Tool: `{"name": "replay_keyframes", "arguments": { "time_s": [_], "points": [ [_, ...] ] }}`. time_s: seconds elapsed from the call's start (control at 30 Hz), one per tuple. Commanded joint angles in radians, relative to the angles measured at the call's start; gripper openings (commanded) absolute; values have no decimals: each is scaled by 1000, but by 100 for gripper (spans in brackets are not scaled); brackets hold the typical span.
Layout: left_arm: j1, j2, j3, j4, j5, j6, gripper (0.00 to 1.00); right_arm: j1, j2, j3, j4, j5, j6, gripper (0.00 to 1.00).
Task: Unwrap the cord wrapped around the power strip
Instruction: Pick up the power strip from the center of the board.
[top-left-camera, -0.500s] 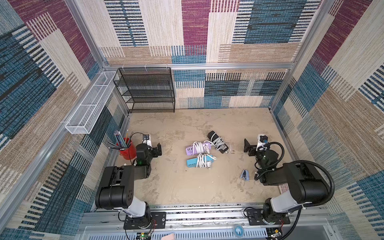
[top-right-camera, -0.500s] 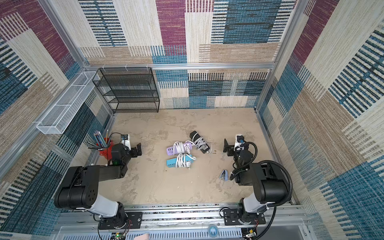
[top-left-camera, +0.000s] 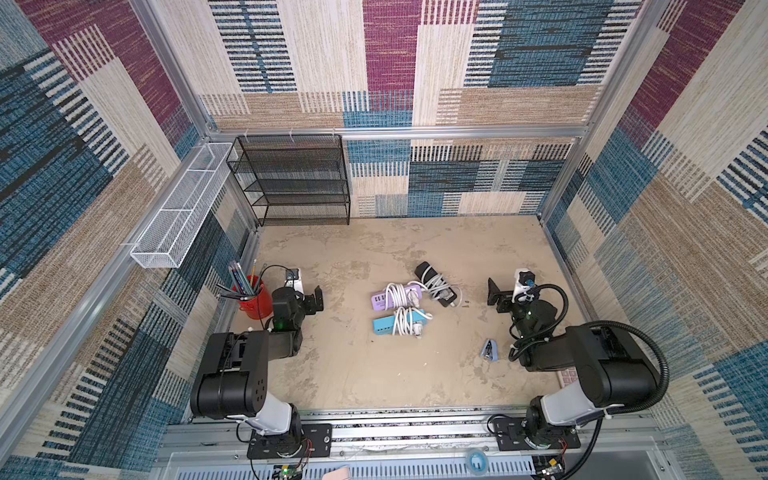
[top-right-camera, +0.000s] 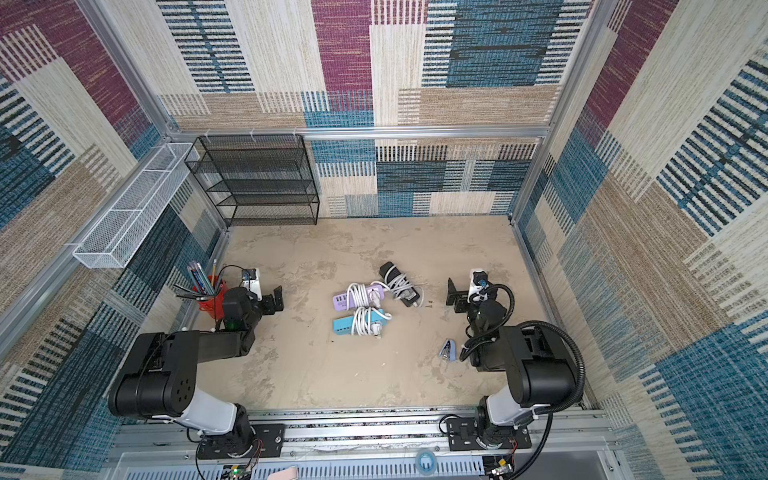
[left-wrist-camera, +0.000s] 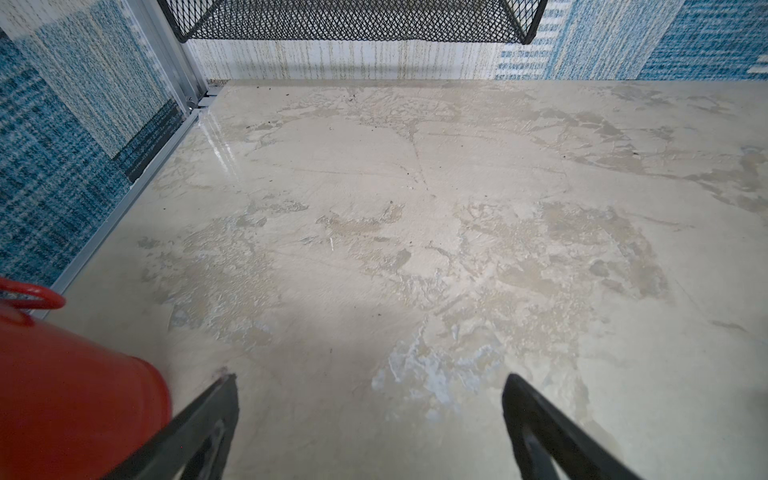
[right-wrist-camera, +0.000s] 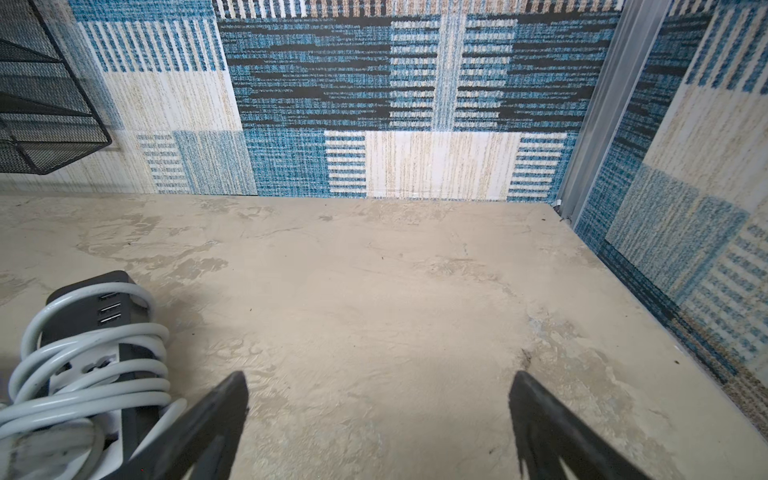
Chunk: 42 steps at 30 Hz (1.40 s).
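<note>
The left gripper is spread wide and empty, just beside a red pencil cup. The right gripper, equally spread, holds nothing. Near it lies the black power strip, white cord wound around it, 1 of 3 wrapped strips on the tabletop.

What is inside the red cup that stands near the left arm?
Pens and pencils stand in the red cup, leaning out above its rim. Its wall hides their lower ends and the cup's bottom, so anything else inside cannot be seen.
</note>
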<state>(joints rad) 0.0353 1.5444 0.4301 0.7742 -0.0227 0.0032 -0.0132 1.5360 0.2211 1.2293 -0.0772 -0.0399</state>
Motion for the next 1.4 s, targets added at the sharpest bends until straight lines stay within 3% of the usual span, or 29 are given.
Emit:
{"name": "replay_keyframes", "arguments": {
  "time_s": [0.0,0.57,0.7,0.73,0.83,0.9,1.07,1.23,1.37],
  "points": [
    [2,1,9,28,2,-16,100,-1,1,6,29,-9,-2,98],
    [2,0,8,28,3,-16,100,-4,-7,8,28,1,1,98],
    [1,-5,2,40,-8,-17,100,-3,-86,144,-264,28,10,98],
    [1,-27,19,8,-40,-32,100,-2,-94,178,-326,33,9,98],
    [0,-124,151,-333,-129,-64,96,-1,-135,265,-484,72,61,98],
    [-9,-165,182,-377,-181,-89,99,-1,-180,274,-510,53,98,98],
    [-30,-261,299,-597,-67,-254,100,18,-279,341,-616,-69,131,98],
    [-246,-262,459,-866,-201,-211,100,59,-324,422,-760,-98,120,98],
    [-371,-265,692,-1116,-309,-211,100,125,-313,494,-877,-105,124,98]
  ]
}}
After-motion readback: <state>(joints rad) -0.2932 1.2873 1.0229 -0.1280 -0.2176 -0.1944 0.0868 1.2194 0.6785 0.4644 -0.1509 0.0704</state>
